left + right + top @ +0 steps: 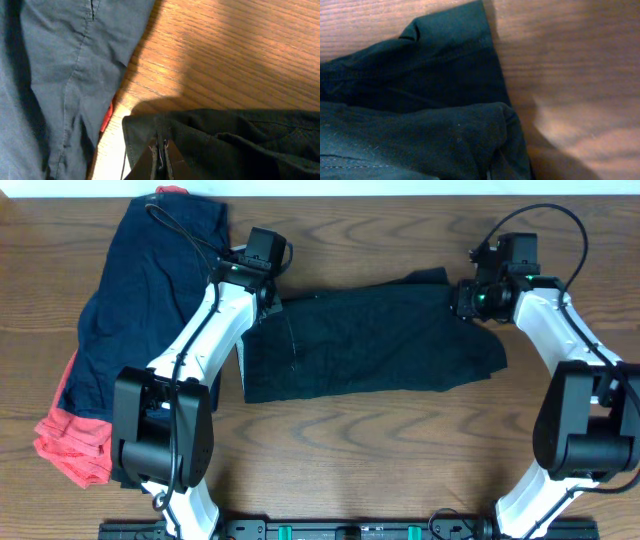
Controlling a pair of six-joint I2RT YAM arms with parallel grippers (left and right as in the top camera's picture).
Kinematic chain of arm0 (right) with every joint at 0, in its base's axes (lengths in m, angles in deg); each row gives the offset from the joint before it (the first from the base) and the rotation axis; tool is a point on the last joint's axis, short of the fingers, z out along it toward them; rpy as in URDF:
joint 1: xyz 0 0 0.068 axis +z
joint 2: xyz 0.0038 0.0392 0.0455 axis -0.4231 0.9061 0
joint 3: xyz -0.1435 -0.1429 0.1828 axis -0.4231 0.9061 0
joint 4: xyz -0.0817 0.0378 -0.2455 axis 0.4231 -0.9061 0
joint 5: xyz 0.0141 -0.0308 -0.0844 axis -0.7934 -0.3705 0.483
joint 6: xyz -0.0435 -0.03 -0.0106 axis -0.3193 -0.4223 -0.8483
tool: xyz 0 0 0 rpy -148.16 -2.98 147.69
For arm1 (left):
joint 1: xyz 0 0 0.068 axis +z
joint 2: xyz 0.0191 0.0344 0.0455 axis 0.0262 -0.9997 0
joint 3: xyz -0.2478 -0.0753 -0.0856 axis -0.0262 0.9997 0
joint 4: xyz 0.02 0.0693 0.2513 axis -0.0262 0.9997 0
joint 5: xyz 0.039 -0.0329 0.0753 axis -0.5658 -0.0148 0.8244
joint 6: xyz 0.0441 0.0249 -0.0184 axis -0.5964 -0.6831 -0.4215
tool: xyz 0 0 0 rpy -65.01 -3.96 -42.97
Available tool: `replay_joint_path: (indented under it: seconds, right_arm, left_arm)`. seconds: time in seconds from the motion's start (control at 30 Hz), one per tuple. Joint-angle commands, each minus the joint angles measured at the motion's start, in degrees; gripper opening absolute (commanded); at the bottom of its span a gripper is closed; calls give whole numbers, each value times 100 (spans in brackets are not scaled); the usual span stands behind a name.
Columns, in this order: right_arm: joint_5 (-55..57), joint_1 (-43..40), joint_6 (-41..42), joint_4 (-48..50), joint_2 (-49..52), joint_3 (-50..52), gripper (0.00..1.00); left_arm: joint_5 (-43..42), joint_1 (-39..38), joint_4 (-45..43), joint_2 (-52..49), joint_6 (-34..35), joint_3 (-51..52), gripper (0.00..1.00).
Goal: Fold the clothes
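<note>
Black shorts (370, 345) lie spread flat across the middle of the wooden table (350, 470), long side running left to right. My left pincer (262, 288) is at their far-left corner. In the left wrist view its fingers (161, 159) are pressed together, with the hem of the black cloth nipped between them. My right pincer (468, 300) is at the far-right corner and is clenched. In the right wrist view the black cloth bunches up in a ridge toward it, but the fingertips themselves are hidden under that fold. Navy shorts (150, 300) lie to the far left, their right edge just beside the black shorts, and my left arm crosses over them. A red-orange piece (72, 445) lies beneath the navy shorts, showing at the near-left corner and as a sliver at the far edge. A thin red strip also shows between the two dark garments in the left wrist view.
</note>
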Motion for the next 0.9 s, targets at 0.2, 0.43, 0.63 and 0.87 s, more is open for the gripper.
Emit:
replay_joint_path:
  seconds: [0.2,0.43,0.63,0.87]
  right_arm:
    - [-24,181,-140,330,142,-94,1]
    - [-26,229,-138,710,142,-94,57]
    - [-92,260,111,892,39,-98,99]
    - [-776,306,142,914,-243,-101,99]
  left_arm:
    - [887,109,544,-20,286,-48,6]
    - [890,210,538,-20,284,-48,50]
    - [887,210,533,101,225,-50,96]
    - [557,210,798,890,-2,-50,97]
